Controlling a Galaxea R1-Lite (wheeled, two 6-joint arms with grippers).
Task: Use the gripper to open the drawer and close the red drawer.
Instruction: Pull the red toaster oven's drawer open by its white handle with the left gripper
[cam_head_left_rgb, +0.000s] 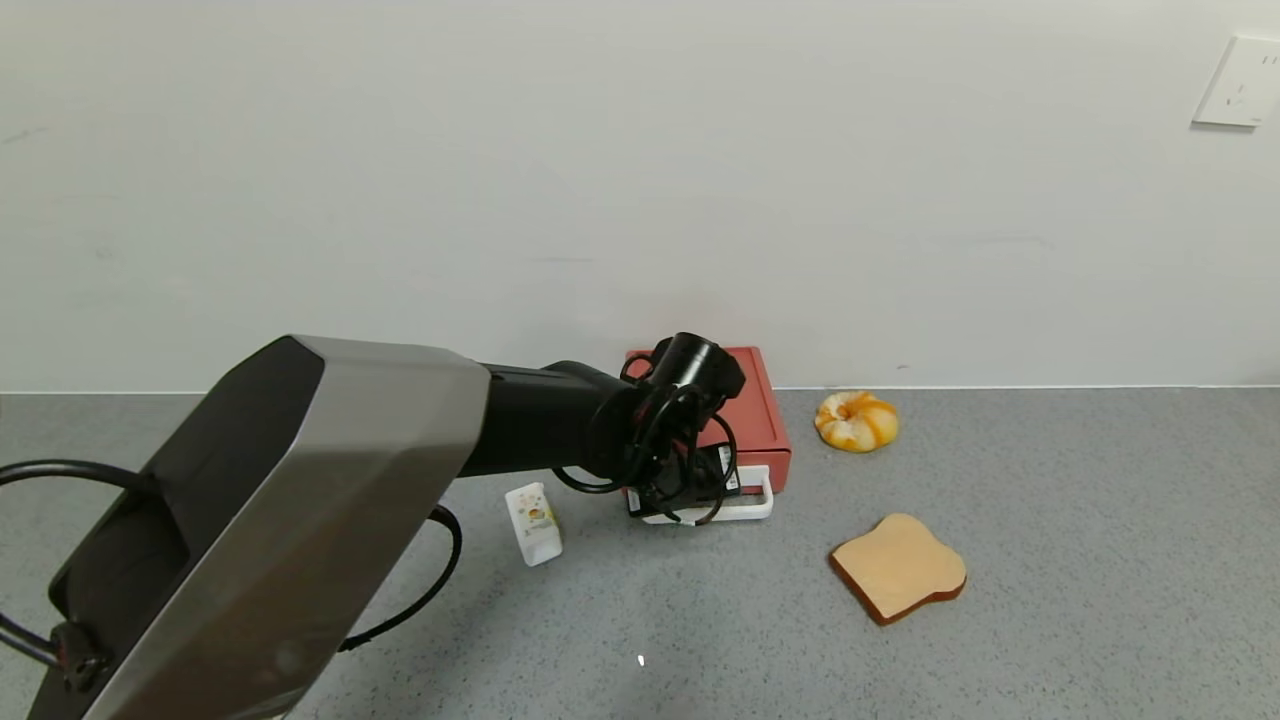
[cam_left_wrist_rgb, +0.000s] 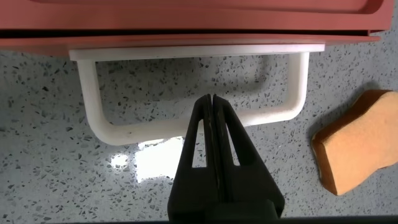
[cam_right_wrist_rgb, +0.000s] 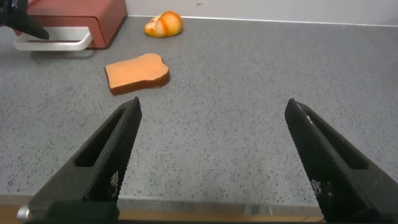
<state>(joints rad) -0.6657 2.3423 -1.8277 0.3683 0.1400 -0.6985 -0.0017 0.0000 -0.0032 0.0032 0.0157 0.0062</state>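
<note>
The red drawer (cam_head_left_rgb: 757, 410) is a flat brick-red box against the wall, with a white loop handle (cam_head_left_rgb: 748, 508) facing me. My left gripper (cam_head_left_rgb: 688, 492) reaches down over that handle from the left. In the left wrist view the drawer front (cam_left_wrist_rgb: 186, 28) fills the far edge. The handle (cam_left_wrist_rgb: 93, 109) juts out from it above the counter. My left gripper (cam_left_wrist_rgb: 211, 98) is shut, its fingers pressed flat together with nothing between them. Its tips lie over the handle's outer bar and point into the loop. My right gripper (cam_right_wrist_rgb: 214, 109) is open and empty, well above counter height, far from the drawer (cam_right_wrist_rgb: 87, 12).
A toast slice (cam_head_left_rgb: 898, 567) lies right of the drawer, nearer to me. An orange-glazed bun (cam_head_left_rgb: 856, 421) sits by the wall. A small white carton (cam_head_left_rgb: 533, 522) stands left of the handle. A wall socket (cam_head_left_rgb: 1240, 82) is at the upper right.
</note>
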